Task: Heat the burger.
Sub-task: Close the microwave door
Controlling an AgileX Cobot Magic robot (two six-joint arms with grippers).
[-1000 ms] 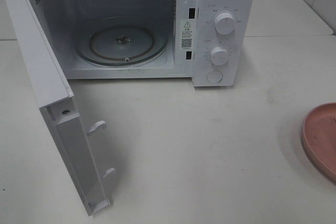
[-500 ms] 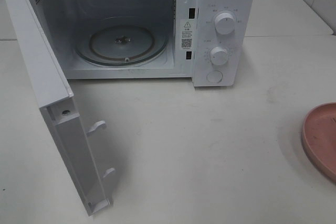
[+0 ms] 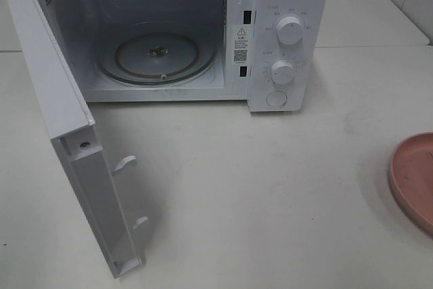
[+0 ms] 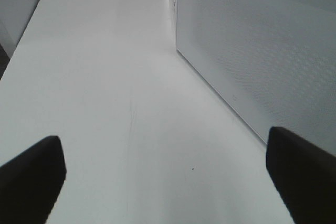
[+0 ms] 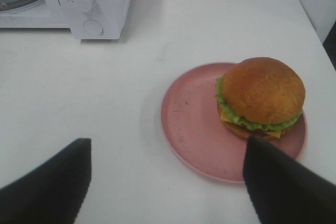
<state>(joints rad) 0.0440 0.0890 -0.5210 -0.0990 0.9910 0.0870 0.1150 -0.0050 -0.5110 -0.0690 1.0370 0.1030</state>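
Glossy orange-brown bun is what I have to deal with: the burger [image 5: 261,98] sits on the pink plate [image 5: 191,121], toward the plate's side away from the microwave [image 3: 203,32], with green lettuce and yellow cheese showing around its middle. My right end effector [image 5: 168,182] hangs above the near edge of the plate with its jaws spread wide and nothing between them. My left end effector [image 4: 168,177] is also spread and empty, low over the white bench [image 3: 270,187] beside the open microwave door [image 3: 61,120].

I judge the burger light but soft and layered, so a hard squeeze would likely crush the bun or slide the top half off. The smooth bun may also be slippery. Best hold, I think, is across its sides at the lettuce line, catching both halves, with gentle pressure. The glass turntable [image 3: 157,55] inside is bare.
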